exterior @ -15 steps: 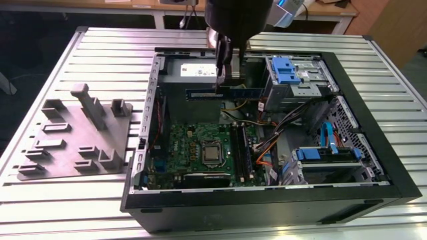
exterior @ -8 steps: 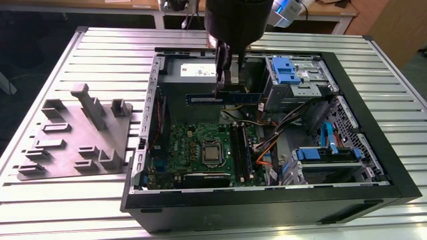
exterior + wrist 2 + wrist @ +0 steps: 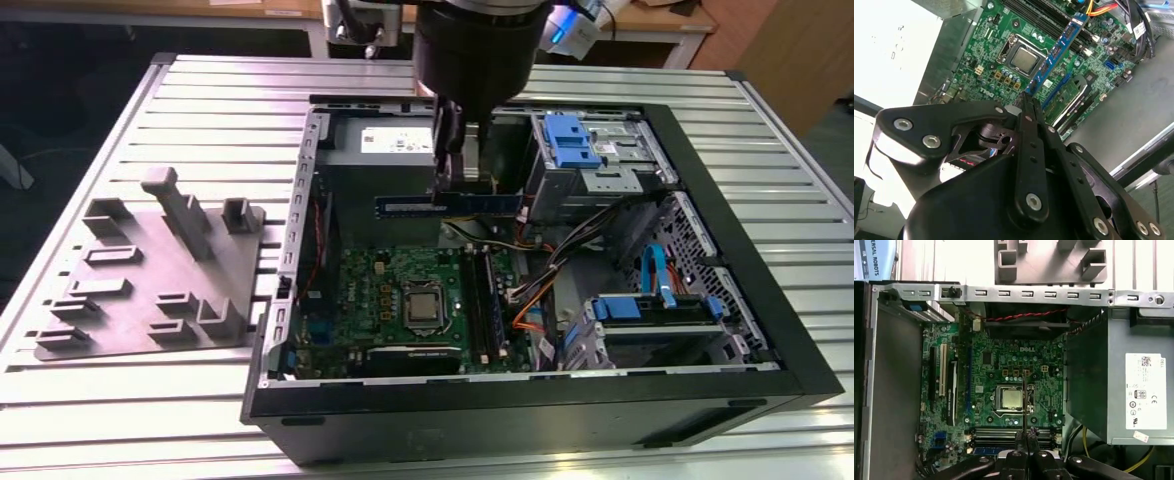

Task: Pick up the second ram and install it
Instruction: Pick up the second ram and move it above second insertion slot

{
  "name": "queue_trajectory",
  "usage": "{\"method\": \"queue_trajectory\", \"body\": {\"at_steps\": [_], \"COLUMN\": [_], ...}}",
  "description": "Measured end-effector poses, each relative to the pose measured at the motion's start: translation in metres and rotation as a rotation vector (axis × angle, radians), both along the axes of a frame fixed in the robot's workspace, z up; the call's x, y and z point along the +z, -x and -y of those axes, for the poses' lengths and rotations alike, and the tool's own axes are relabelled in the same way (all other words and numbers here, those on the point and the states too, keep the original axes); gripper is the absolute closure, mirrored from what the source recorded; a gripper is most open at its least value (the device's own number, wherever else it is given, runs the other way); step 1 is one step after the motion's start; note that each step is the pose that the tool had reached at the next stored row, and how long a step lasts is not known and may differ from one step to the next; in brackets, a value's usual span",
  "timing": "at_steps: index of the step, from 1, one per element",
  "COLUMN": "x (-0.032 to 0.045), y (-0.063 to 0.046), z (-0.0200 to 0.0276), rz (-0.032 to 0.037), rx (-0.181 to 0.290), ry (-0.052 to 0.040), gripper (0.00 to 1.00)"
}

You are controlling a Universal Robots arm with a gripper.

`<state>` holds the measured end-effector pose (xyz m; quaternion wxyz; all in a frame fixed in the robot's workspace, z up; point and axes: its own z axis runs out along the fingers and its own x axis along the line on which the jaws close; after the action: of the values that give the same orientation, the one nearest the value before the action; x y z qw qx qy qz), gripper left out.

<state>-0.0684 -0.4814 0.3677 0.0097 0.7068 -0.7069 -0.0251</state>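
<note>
My claw [image 3: 454,188] is pinched tight on the second ram [image 3: 407,205]. The stick lies level between my fingertips, up in the air over the open computer case [image 3: 534,405]. Down inside the case, the green motherboard [image 3: 380,290] lies flat with its silver processor [image 3: 424,308] in the middle and the long black slots [image 3: 489,300] just beside it. The power supply [image 3: 380,140] sits at one end of the case. Blue-tabbed drive cages [image 3: 567,140] and a tangle of cables [image 3: 534,300] fill the exterior view's right. In the second wrist view the ram [image 3: 1059,47] hangs clear above the board.
</note>
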Motion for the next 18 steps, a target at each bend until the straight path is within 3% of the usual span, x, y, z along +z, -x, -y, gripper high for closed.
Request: {"method": "queue_trajectory", "body": {"at_steps": [4, 18], "x": [-0.0052, -0.0262], "y": [-0.004, -0.004], "z": [-0.0008, -0.0027], "rz": [-0.0048, -0.005], "rx": [0.0, 0.0], "ry": [0.0003, 0.0003], "gripper": [0.92, 0.92]}}
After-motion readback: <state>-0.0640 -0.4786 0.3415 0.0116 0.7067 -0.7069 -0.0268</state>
